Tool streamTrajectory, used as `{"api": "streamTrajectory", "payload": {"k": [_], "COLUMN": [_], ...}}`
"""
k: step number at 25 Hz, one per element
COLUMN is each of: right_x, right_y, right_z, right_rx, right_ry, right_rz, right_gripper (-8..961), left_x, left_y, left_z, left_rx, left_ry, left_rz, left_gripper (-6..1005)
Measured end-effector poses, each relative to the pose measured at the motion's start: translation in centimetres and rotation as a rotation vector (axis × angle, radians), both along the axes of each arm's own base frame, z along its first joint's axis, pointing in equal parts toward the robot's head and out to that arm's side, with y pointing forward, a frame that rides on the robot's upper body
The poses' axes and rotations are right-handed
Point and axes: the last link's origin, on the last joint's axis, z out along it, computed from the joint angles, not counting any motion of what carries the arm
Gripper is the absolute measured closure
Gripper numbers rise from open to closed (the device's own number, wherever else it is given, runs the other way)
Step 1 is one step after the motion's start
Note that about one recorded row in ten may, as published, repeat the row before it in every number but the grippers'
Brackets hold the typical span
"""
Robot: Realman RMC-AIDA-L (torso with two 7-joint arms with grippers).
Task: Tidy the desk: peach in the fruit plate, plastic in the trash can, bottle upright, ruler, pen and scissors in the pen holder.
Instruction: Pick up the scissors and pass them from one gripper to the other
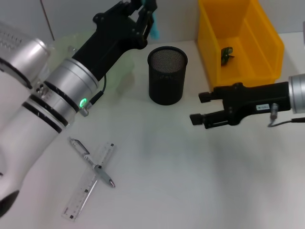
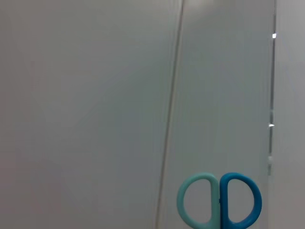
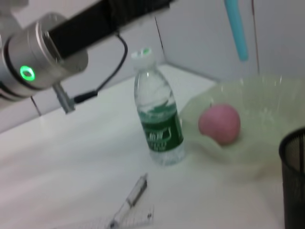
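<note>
One item in hand: left gripper (image 1: pixel 145 14) clamps scissors (image 1: pixel 155 26) hanging blades-down, just behind-left of pen holder (image 1: pixel 167 75); right gripper (image 1: pixel 202 109) open, empty, beside it.

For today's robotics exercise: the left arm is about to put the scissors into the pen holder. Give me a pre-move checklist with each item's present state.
1. Scissors held by the left gripper: ok, they hang from it above the desk, handles showing in the left wrist view.
2. Pen holder upright and open: ok.
3. Scissors directly over the holder's mouth: not ok, they hang behind and slightly to its left.
4. Right gripper out of the drop path: ok, it hovers open to the holder's right.
5. Holder's inside free: cannot tell.
6. Pen and ruler left: not ok, they lie crossed on the desk.
</note>
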Motion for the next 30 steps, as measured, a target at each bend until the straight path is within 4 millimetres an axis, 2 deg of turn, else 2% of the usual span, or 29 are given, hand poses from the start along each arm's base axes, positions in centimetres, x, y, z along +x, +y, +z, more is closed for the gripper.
{"api": "streamTrajectory", "payload": {"k": [4,10,16,21,22,24,25,26,27,28,30], "right_x": [0.4,1.8,1.6,0.1,-0.9,-1.6,-2.7,-2.7,-3.8,-3.8,-5.1], "right_y": [-0.3,-1.9,-3.2,-2.8,-2.2,-1.7,-1.0,-1.0,-0.3,-0.3,0.9], "right_z": [0.0,2.0,2.7,3.1,2.8,2.6,2.2,2.2,1.6,1.6,0.9], "right_rx": [0.066,0.309,0.44,0.475,0.459,0.444,0.413,0.413,0.382,0.382,0.366], "right_ry": [0.046,0.301,0.463,0.541,0.554,0.56,0.558,0.558,0.546,0.546,0.526], "right_rz": [0.012,0.013,0.077,0.143,0.165,0.178,0.198,0.198,0.213,0.213,0.217], "right_gripper": [128,129,129,130,130,130,130,130,131,131,131], "left_x": [-0.6,-2.3,-2.5,-2.1,-1.8,-1.7,-1.6,-1.6,-1.5,-1.4,-1.3], "left_y": [-0.3,-1.0,-1.3,-1.7,-1.7,-1.7,-1.6,-1.6,-1.6,-1.6,-1.4], "left_z": [-0.1,-0.2,-0.7,-1.5,-1.8,-2.0,-2.3,-2.3,-2.4,-2.4,-2.5], "left_rx": [0.022,0.051,0.061,0.066,0.062,0.061,0.065,0.065,0.068,0.071,0.075], "left_ry": [0.005,0.044,0.086,0.132,0.136,0.138,0.153,0.153,0.16,0.165,0.174], "left_rz": [0.026,0.061,0.054,0.022,0.021,0.024,0.027,0.027,0.025,0.026,0.031], "left_gripper": [719,713,708,703,702,700,700,699,698,697,695]}}
